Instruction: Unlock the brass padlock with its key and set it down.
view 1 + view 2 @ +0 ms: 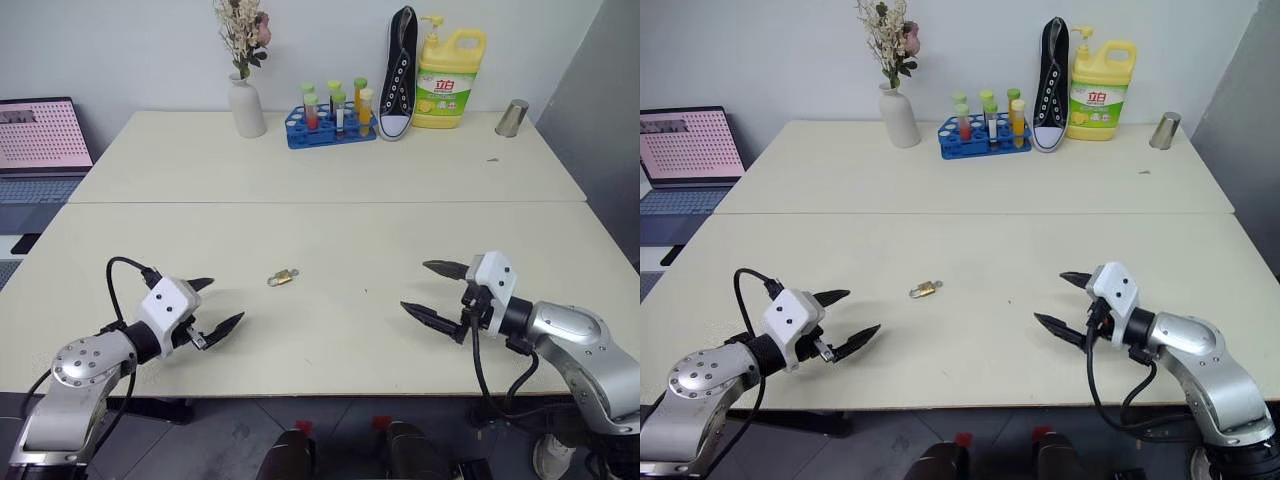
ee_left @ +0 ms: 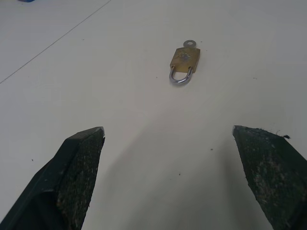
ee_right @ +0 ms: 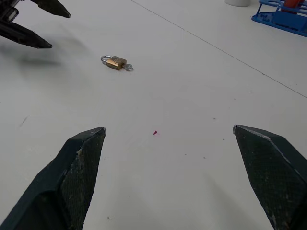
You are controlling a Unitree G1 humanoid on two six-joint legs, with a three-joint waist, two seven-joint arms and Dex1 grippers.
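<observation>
Brass padlock (image 2: pixel 184 59) lies flat on the near table (image 1: pixel 330 350), between the two arms, nearer the left one, and a little beyond them, touched by nothing. It looks like a small, hard lump of metal: light for the arms, rigid, and probably slick against the rubbery fingers, so I'd guess it could skid or spin if nudged from one side. The broad flat sides of the body seem the sensible place to pinch, leaving the keyhole end free. The body is a dull yellow block with a thin silvery shackle hooped out of one end, apparently closed. At the opposite end a small silvery ring shows, which I take for the head of the key (image 2: pixel 190 43), seated in the lock. The left gripper (image 1: pixel 214 305) and right gripper (image 1: pixel 434 291) both hover with jaws spread wide and empty.
</observation>
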